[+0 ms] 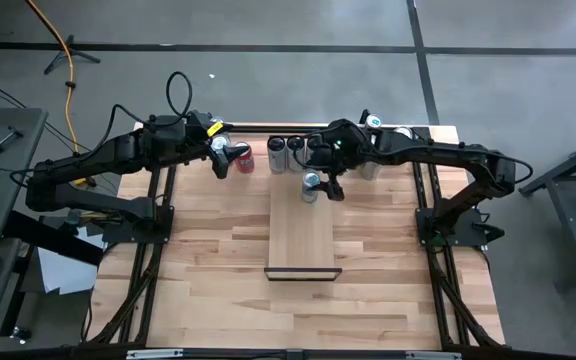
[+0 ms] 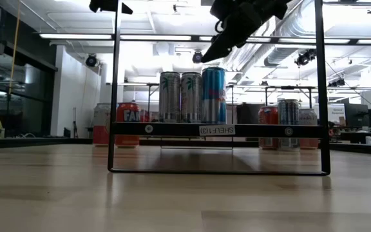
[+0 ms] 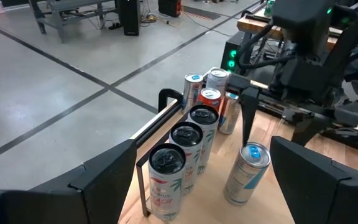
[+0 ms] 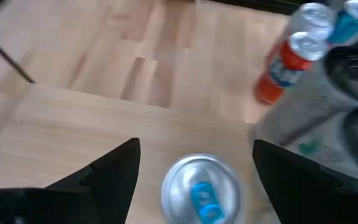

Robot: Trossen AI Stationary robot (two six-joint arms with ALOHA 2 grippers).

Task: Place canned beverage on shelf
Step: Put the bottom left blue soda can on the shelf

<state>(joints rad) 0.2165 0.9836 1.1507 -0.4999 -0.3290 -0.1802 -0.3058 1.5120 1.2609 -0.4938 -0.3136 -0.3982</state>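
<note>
A blue-and-silver can (image 3: 247,174) stands upright on the pale wooden shelf (image 1: 303,240), just in front of three silver palm-print cans (image 1: 295,153) lined up along the shelf's far end. My right gripper (image 4: 196,146) hovers open just above the blue can's top (image 4: 201,190). Its fingers hang above the can and clear of it. In the low view the right gripper (image 2: 227,38) hangs above the blue can (image 2: 214,95). My left gripper (image 1: 220,165) waits open over the table's far left, beside a red can (image 1: 243,158), with nothing between its fingers.
More cans stand on the tabletop at the far edge: the red one left of the shelf (image 2: 129,122) and a few to its right (image 2: 279,124). The shelf's dark metal end frame (image 2: 114,96) rises tall at its near end. The shelf's near half (image 1: 303,250) is bare.
</note>
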